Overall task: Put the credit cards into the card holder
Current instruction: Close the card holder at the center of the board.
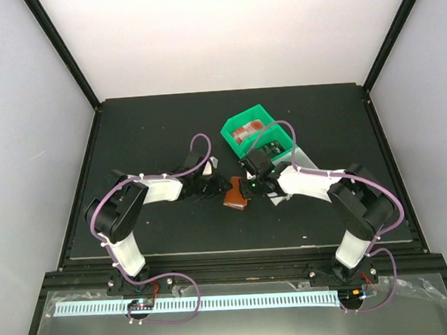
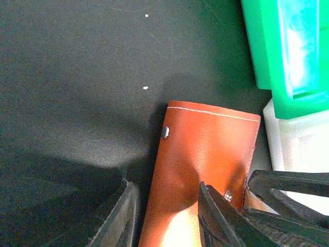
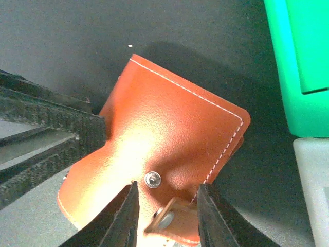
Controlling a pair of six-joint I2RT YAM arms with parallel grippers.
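While the card holder [image 1: 236, 192] lies between the arms, I see left gripper [image 2: 164, 216] and right gripper [image 3: 167, 216] part-open astride it, clamping nothing. Green bin [image 2: 257, 46] and white bin [image 2: 290, 146] crowd its far right side; table [image 2: 77, 67] stretches leftward.

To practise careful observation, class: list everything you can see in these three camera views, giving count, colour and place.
card holder: one, brown leather, mid-table between the two hands, snap strap undone.
credit cards: number unclear, red, inside the green bin.
green bin: one, green, behind and right of the card holder.
white bin: one, white, against the green bin's near side.
table: one, black.
arms: two, white and black, reaching in from the near edge.
left hand: one, black, jaws apart at the card holder's left side.
right hand: one, black, jaws apart over the snap strap.
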